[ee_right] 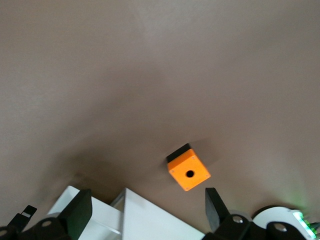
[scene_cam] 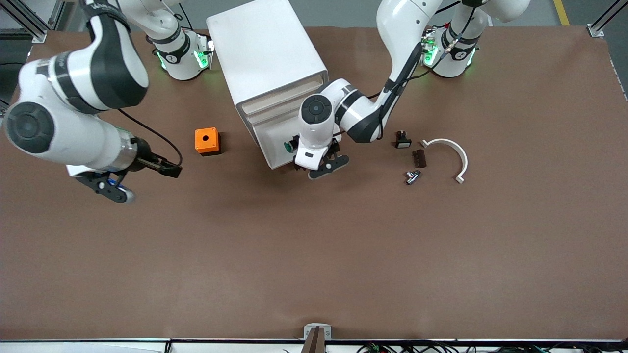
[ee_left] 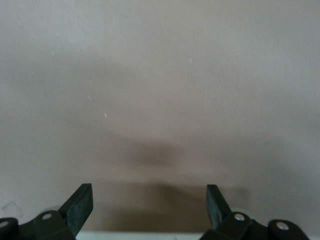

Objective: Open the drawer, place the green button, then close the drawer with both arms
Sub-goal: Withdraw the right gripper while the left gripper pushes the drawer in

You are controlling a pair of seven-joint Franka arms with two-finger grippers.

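As the button (scene_cam: 288, 145) lies in the open drawer (scene_cam: 275, 147), both grippers (left (scene_cam: 327, 165), right (scene_cam: 116, 189)) stand spread, empty; pushing it shut seems next.

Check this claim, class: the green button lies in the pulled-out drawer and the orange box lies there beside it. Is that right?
Not quite. The button does lie in the pulled-out drawer, under the left arm's wrist, but the orange box is not in it. It stands on the table beside the cabinet, toward the right arm's end. The front view shows this.
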